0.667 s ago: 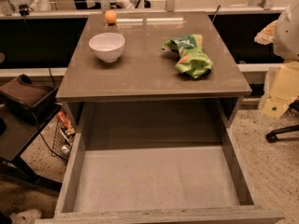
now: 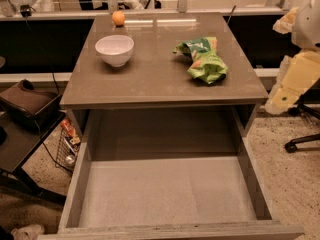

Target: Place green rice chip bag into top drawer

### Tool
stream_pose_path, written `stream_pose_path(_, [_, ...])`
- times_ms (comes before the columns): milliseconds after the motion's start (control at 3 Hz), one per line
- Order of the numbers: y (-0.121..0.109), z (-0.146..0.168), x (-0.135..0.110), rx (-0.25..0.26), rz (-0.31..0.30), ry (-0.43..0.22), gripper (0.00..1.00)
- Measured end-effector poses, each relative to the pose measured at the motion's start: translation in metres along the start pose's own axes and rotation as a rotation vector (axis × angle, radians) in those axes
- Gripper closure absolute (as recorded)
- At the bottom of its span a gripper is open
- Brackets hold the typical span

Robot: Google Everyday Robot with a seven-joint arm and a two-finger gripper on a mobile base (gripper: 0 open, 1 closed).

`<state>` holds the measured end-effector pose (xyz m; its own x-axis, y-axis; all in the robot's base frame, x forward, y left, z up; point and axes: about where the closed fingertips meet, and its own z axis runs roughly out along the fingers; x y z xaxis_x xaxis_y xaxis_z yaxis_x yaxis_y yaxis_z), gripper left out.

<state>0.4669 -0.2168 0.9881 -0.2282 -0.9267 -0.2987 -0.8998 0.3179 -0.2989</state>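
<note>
Green rice chip bag (image 2: 203, 60) lies crumpled on the right half of the counter (image 2: 150, 86), near its right edge and well apart from the white bowl (image 2: 114, 49) and the orange ball (image 2: 118, 18). Nothing of the task looks done beyond the top drawer (image 2: 167, 196) standing pulled out and bare below the front edge. The gripper (image 2: 280, 96) hangs off the counter's right side, apart from the bag; it is open. The way from bag to drawer looks unobstructed.
</note>
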Motion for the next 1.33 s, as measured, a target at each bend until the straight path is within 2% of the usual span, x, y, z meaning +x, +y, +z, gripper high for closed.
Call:
stream_pose_path(333, [-0.045,0.008,-0.002,0.081,0.154,-0.156,0.0])
stream_pose_path(667, [-0.076,0.028,-0.017,0.139,0.32,-0.288,0.0])
stream_pose_path(1000, [-0.1,0.024,-0.027,0.218,0.365,-0.35,0.0])
stream_pose_path(1333, [-0.102,0.027,-0.029,0.216,0.366,-0.356,0.0])
